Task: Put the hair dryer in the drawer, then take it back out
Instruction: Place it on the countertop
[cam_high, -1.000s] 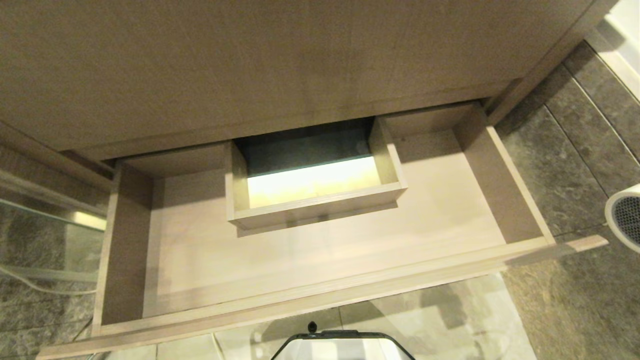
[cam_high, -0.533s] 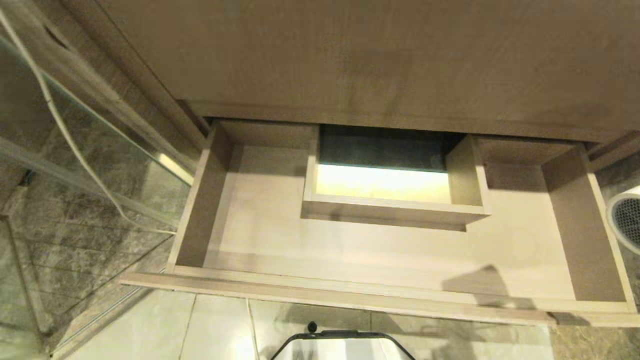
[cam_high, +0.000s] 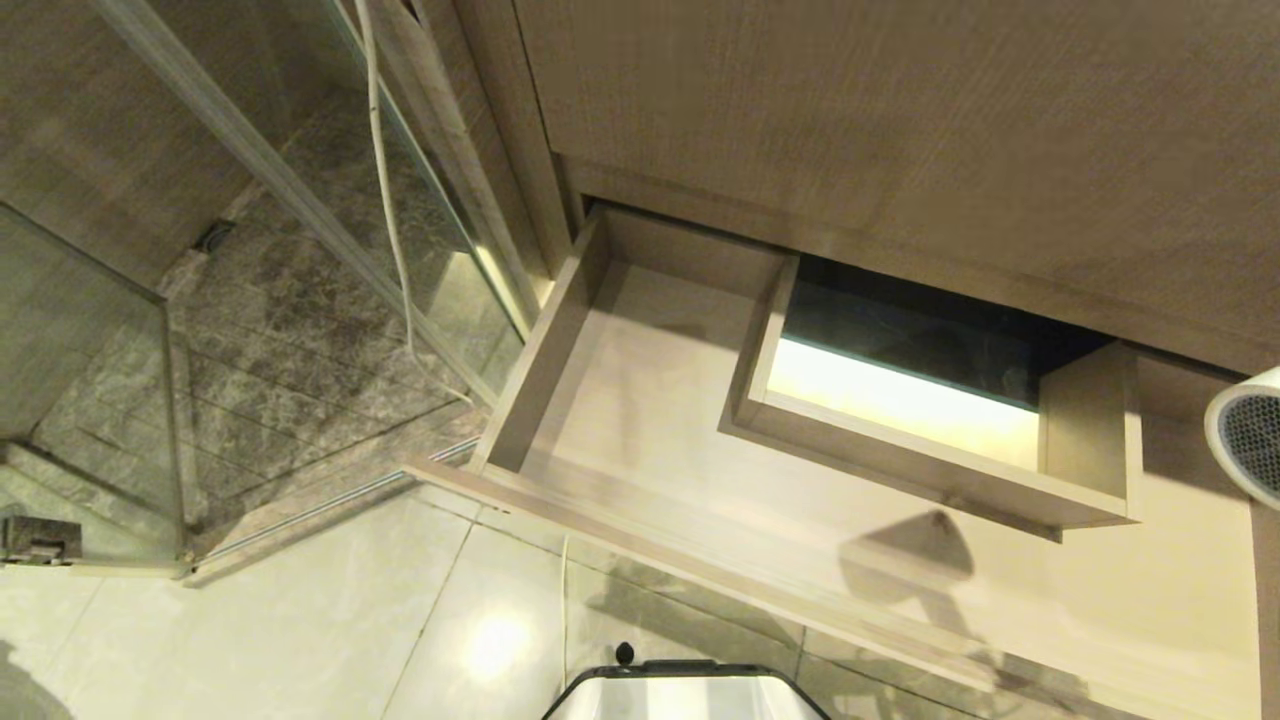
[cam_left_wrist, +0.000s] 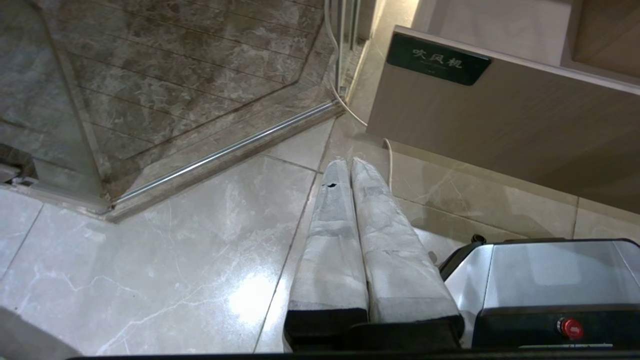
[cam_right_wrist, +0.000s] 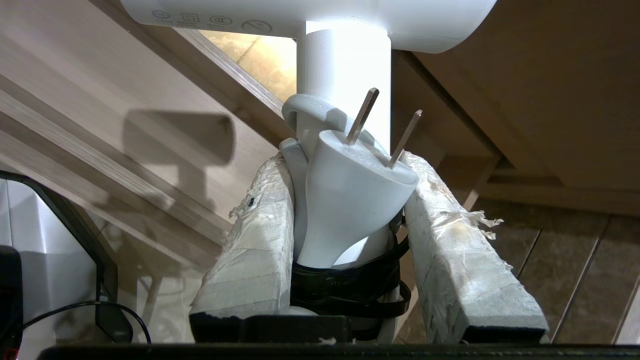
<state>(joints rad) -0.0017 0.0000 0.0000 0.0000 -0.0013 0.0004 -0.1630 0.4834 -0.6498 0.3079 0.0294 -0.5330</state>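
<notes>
White hair dryer (cam_right_wrist: 345, 75) is up off the drawer, handle and plug pinched between padded fingers. Wood-grain drawer (cam_high: 640, 400) pulled open, nothing inside.

We see the drawer (cam_high: 640, 400) in matt light wood grain, the hair dryer (cam_right_wrist: 345, 65) in smooth white plastic, glossy marble floor tiles (cam_left_wrist: 165, 260), and frayed tape wrapping the right gripper (cam_right_wrist: 350, 200) fingers (cam_right_wrist: 450, 250).

A dark green plate (cam_left_wrist: 438, 59) on the front panel of the drawer (cam_left_wrist: 500, 120) carries pale Chinese characters reading 吹风机, with a smaller line beneath too small to read. The hair dryer (cam_right_wrist: 310, 15) bears a row of small grey symbols on its white body, also illegible.
</notes>
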